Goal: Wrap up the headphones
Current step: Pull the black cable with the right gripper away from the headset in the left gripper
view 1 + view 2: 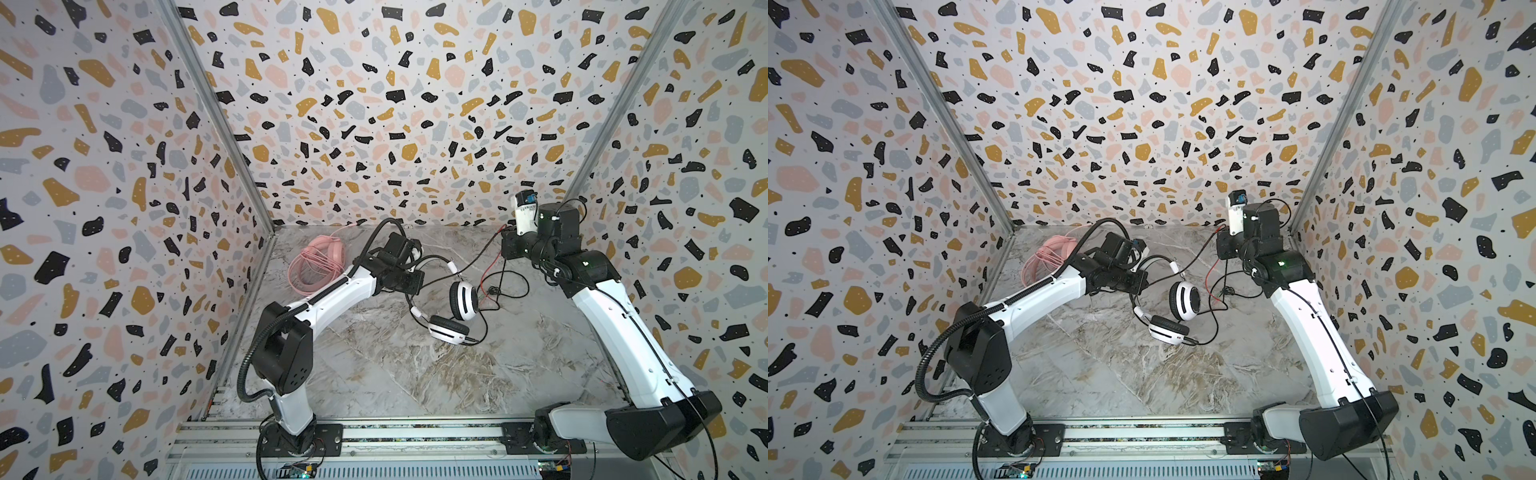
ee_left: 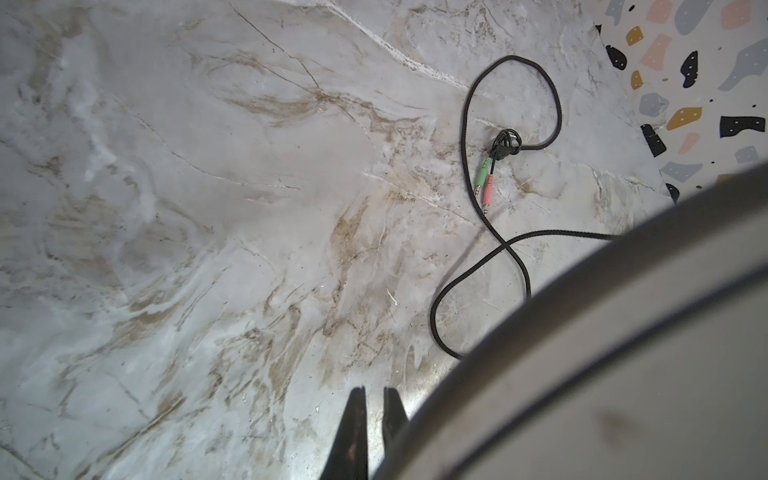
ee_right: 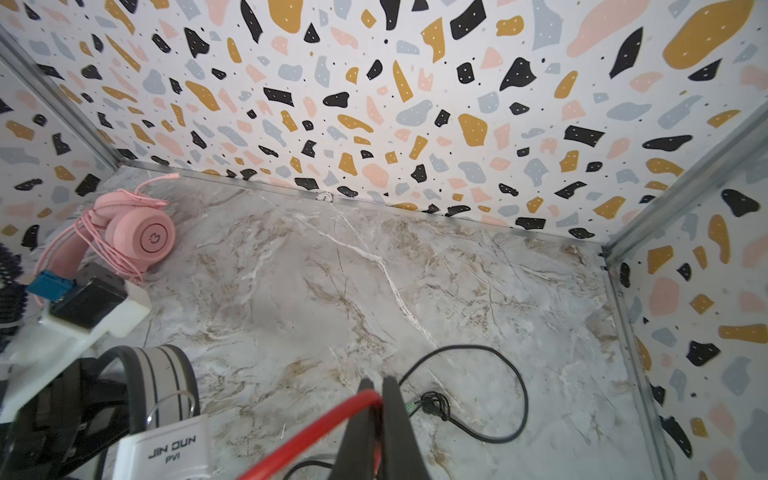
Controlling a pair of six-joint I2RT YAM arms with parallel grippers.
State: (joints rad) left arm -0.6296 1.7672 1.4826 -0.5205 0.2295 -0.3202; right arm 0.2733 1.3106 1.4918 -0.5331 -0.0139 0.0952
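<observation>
Wrapping work under way on the marbled surface (image 1: 374, 374), seen in both top views. Leaving the pink headphones (image 3: 143, 235) lying far left near the back wall, pink cord bundled round the band, close beside the left arm.

Next along, clenching the left pincer (image 2: 374, 392), tips almost meeting with nothing visible between them, right beside the broad headband of the white-and-black headphones (image 1: 463, 300). Not showing clearly whether pinching that band further back or only carrying it hooked over. Standing one ear cup upright mid-surface and resting the other flat just in front.

Further right, trailing the black cord (image 2: 557, 233) in loose loops across the surface, ending in a small tangle beside the green and pink plugs (image 2: 488, 192).

At far right, holding the right pincer (image 3: 376, 384) up off the surface and clamping it on the thin red cord (image 3: 320, 424), stretched back toward the headset.

Risking, from here, a cinched knot: pulling the red cord further without first opening the tangle by the plugs. Also risking the thin cord sliding out of the narrow tips under tension, the headset swinging off the left pincer if merely hooked, and the upright cup toppling or dragging. Possibly snagging the loose loops on the right arm's own wiring too.
</observation>
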